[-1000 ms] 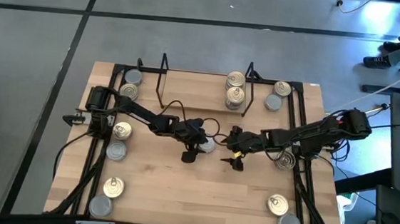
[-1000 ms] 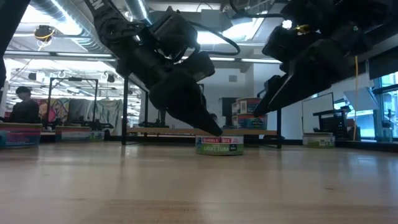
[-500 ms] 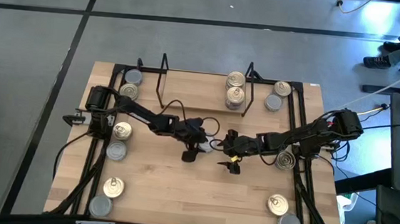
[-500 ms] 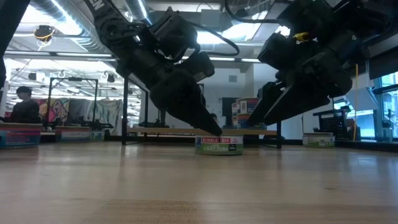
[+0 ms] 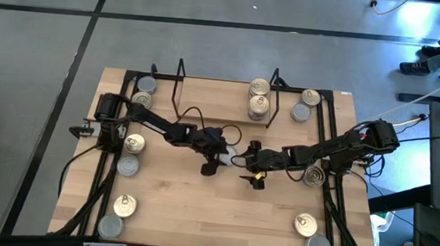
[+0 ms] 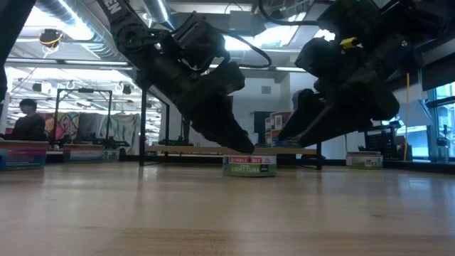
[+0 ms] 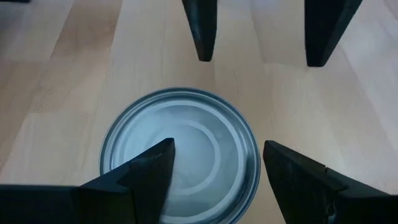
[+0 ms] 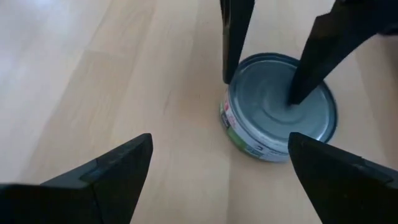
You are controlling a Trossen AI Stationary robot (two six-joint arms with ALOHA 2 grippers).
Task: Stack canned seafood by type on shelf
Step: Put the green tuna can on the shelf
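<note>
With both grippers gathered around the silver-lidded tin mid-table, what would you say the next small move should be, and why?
Probably lower the left gripper a little and close it on the tin. Its fingers are open over the lid, one fingertip above the lid's centre, so they likely need centring first. The right gripper, also open, sits short of the tin and might hold off.

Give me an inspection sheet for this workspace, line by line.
Surface: light wood table, black rails along its edges.
Job's things: silver-lidded tin lies mid-table; two stacks of gold-lidded tins sit on the shelf; other tins line both table sides.
Clutter: nothing seen.
Grippers: left gripper over the silver-lidded tin, jaws open; right gripper beside that tin, jaws open, holding nothing.
Cables: black cable loops along the left arm.
Surroundings: grey floor; a person far behind the table.
</note>
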